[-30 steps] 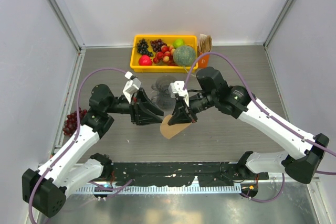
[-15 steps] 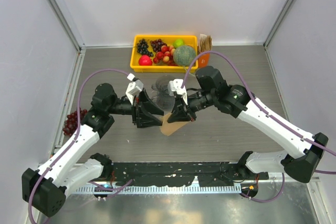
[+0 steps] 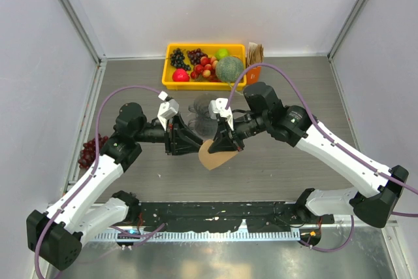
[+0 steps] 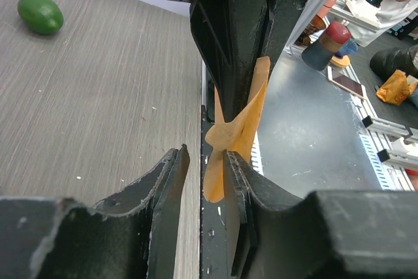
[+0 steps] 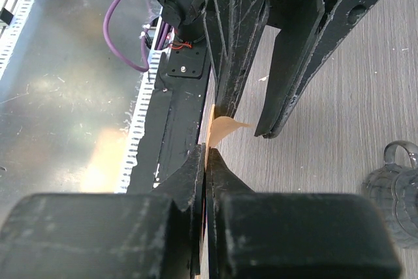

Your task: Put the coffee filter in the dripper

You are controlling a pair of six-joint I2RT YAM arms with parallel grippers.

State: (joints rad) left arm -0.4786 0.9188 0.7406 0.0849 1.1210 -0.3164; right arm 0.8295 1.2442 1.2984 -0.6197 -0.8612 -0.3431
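A: Where is the coffee filter [image 3: 214, 156]?

B: Off the table, hanging between the 2 arms. It is on the near side of the dripper [image 3: 202, 110], not over it. The dripper stands between the filter and the yellow fruit tray [image 3: 168, 76]. The right gripper [image 3: 223, 143] is pressed together on the filter's upper edge.

A: And the left gripper [image 4: 206, 158]?

B: Its jaws stand apart. The left wrist view shows the paper's edge between the 2 fingers, lying against 1 of them with a gap to the other. That is no clamp.

A: How will the paper handle?

B: By its look it is very light, thin and limp; it buckles into a fold in the left wrist view. It would likely crease or tear if the 2 grippers pulled hard against each other, and it could slide out of a shallow pinch. The best hold seems to be near the rim, 1 layer per gripper, so the cone spreads open and its tip stays free to drop into the dripper.

A: What does each view add?

B: Only the top view gives the layout. The left wrist view shows the gap and the fold. The right wrist view shows its own jaws tight on the paper, with a small tan tab sticking out. It also shows the dripper's ribbed clear wall and handle at the lower right edge.
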